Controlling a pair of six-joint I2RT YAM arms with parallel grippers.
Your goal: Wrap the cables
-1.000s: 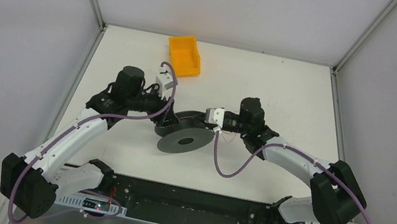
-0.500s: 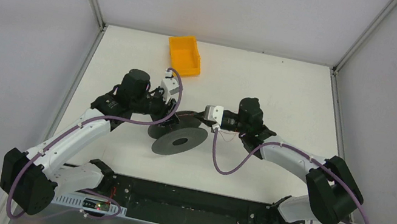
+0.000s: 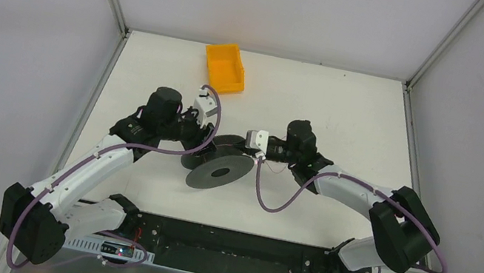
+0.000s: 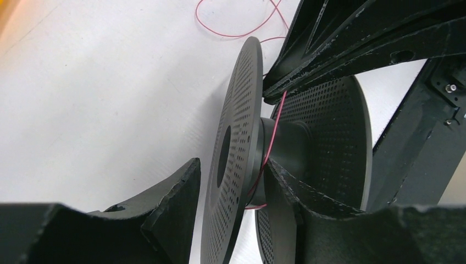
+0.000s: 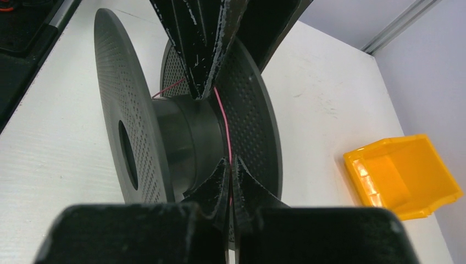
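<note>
Spool flange [image 4: 240, 102] edge loose between left jaws; cable [image 5: 224, 124] in right jaws.

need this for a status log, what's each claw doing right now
left claw: open, straddling the spool flange
right claw: shut on the red wire

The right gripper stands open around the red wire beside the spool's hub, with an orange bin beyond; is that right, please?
Not quite: the right gripper is shut on the wire, as the right wrist view shows. It is beside the spool's hub, with the orange bin beyond.
</note>
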